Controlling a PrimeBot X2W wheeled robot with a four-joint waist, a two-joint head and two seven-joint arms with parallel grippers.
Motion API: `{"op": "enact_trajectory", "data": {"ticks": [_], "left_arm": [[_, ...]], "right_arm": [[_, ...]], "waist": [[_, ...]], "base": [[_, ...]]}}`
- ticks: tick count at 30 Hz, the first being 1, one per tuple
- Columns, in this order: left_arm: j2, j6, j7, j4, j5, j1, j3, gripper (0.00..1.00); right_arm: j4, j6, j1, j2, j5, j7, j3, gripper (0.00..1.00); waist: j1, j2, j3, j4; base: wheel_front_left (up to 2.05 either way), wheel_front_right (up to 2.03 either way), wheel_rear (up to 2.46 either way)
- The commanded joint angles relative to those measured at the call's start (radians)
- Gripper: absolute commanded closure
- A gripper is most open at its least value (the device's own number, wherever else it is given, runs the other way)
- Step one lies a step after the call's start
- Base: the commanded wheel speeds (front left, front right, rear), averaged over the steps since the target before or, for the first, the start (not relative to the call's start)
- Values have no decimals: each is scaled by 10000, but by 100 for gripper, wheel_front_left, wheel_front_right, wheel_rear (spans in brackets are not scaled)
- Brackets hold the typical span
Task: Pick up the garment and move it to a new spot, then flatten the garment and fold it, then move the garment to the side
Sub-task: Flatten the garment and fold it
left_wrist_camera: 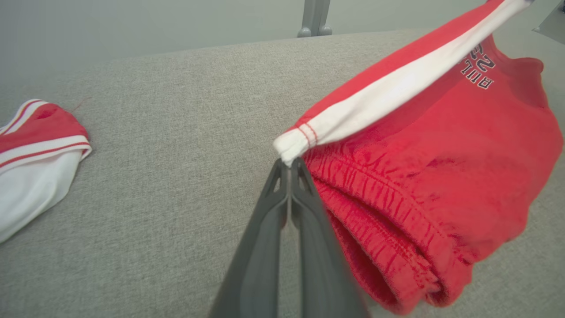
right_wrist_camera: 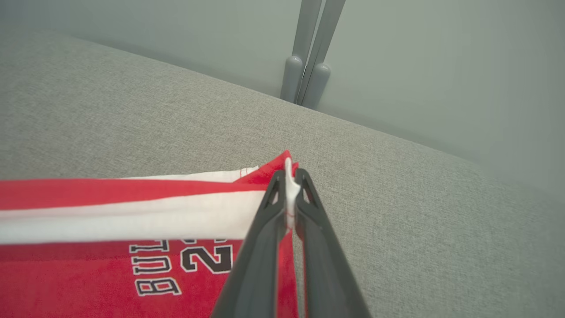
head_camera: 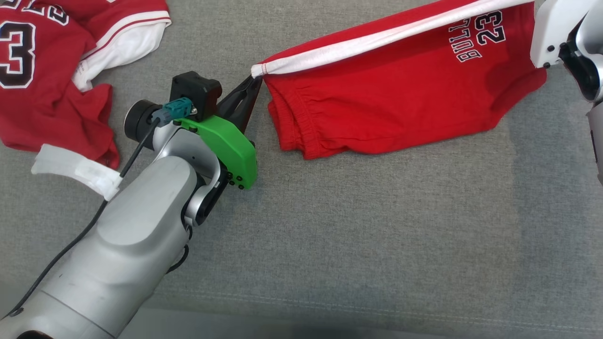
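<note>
The garment (head_camera: pixel 400 94) is a pair of red shorts with a white side stripe and "BULLS 23" print, stretched taut above the grey surface. My left gripper (head_camera: pixel 254 77) is shut on the white stripe's waistband corner (left_wrist_camera: pixel 291 148), with the elastic waistband hanging below it. My right gripper (right_wrist_camera: pixel 289 176) is shut on the opposite end of the stripe, at the leg hem near the print (right_wrist_camera: pixel 185 265). The lower part of the shorts (left_wrist_camera: pixel 441 185) sags down to the surface. In the head view only the right arm's white wrist (head_camera: pixel 565 37) shows at the top right.
A red and white jersey (head_camera: pixel 52 70) lies crumpled at the far left, its sleeve (left_wrist_camera: pixel 35 150) also in the left wrist view. The grey fabric surface (head_camera: pixel 377 235) spreads wide in front. Grey posts (right_wrist_camera: pixel 309 57) stand behind its far edge.
</note>
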State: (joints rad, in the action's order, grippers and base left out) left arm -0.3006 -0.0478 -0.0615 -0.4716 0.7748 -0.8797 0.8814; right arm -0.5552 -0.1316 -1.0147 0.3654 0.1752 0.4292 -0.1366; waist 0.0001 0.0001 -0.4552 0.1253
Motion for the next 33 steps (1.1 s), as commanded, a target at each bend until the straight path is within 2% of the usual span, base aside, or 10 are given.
{"op": "enact_trajectory", "data": {"ticks": [1,2,3,4,5,10,19,27,33], "left_arm": [[28,50,34,-162,52,-225,0,100],[126,86,31,-280,115,-255,2,100],[221,110,55,-408,165,-282,-5,84],[285,120,32,-524,156,-336,0,21],[364,74,-61,-637,193,-413,-78,0],[678,42,-270,-1168,480,-490,-325,0],[677,-75,-1058,-1423,984,161,-891,0],[440,-469,-1764,-881,784,1291,-961,0],[205,-1137,-2048,112,162,2515,-1265,0]], "right_arm": [[-208,18,-168,-31,-62,-71,-32,100],[-387,18,-247,-77,-98,-139,-51,77],[-583,18,-345,-144,-79,-203,-22,0],[-748,18,-425,-183,-89,-273,2,0],[-895,18,-489,-234,-105,-330,-21,0],[-1457,18,-689,-417,14,-752,-32,0],[-1977,16,-210,-543,383,-1424,134,0],[-2195,16,835,-357,555,-1796,187,0],[-2385,16,1718,-299,601,-2165,630,0]], "waist": [[-1,-1,-131,146],[-1,-1,-150,177],[-1,-1,-163,201],[-1,-1,-176,225],[-1,-1,-188,251],[-1,-1,-66,309],[-1,-1,671,185],[-1,-1,1380,166],[-1,-1,1925,248]], "base": [[0,0,0],[0,0,0],[0,0,0],[0,0,0],[0,0,0],[0,0,0],[0,0,0],[0,0,0],[0,0,0]]}}
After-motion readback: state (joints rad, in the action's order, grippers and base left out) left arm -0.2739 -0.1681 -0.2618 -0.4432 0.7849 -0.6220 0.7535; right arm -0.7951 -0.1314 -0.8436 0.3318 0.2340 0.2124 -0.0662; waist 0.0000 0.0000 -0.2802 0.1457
